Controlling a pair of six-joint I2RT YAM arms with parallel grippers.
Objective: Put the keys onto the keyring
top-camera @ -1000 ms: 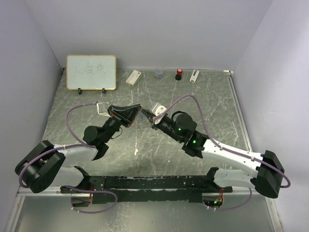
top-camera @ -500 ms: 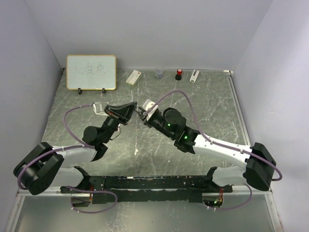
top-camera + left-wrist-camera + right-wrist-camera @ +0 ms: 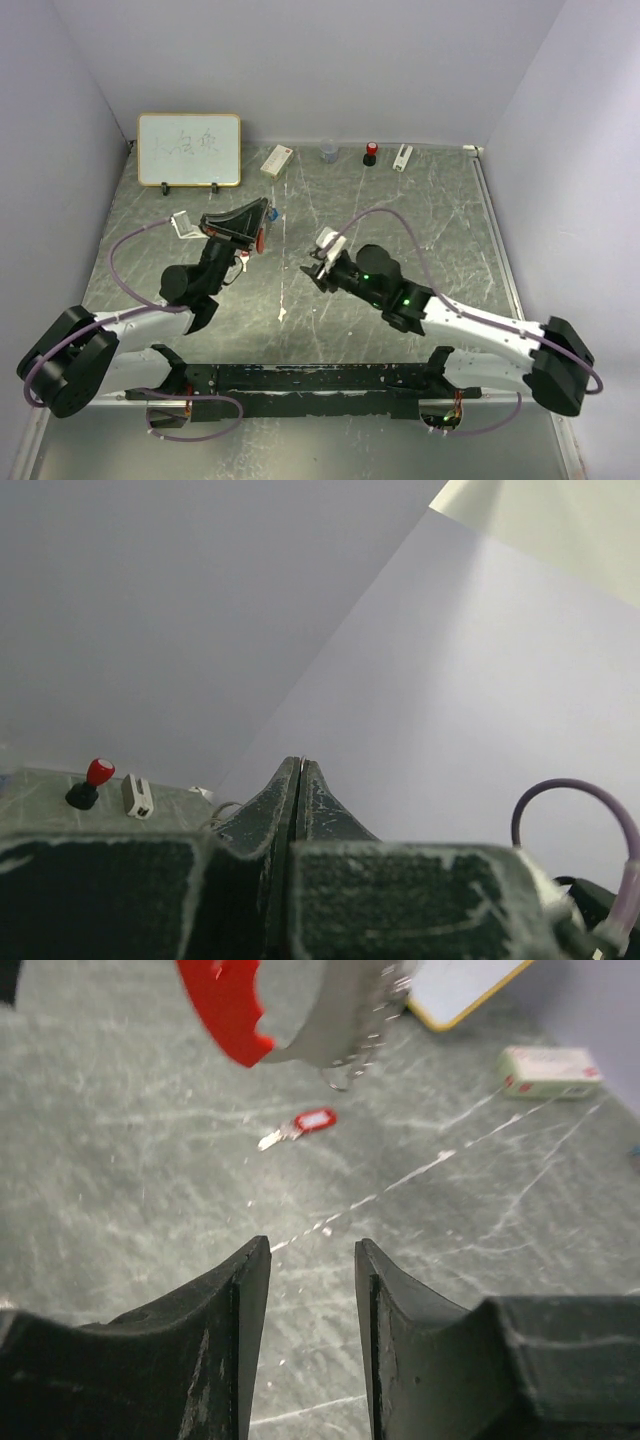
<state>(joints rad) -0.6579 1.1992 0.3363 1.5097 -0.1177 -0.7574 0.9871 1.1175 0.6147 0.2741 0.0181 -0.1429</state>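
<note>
Overhead, scratched grey-green table (image 3: 440,230) between lilac walls (image 3: 300,70); left jaws tight on keyring (image 3: 225,1000), right jaws apart, empty.

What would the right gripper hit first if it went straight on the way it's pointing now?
The right gripper would probably meet the left gripper or the keyring hanging from it, though depth is unclear.

Grey-green marbled table (image 3: 450,230) veined white, keyring (image 3: 300,1125) with bright red fob, yellow-edged whiteboard (image 3: 189,149) with faint scribbles, purple cable (image 3: 575,783)
</note>
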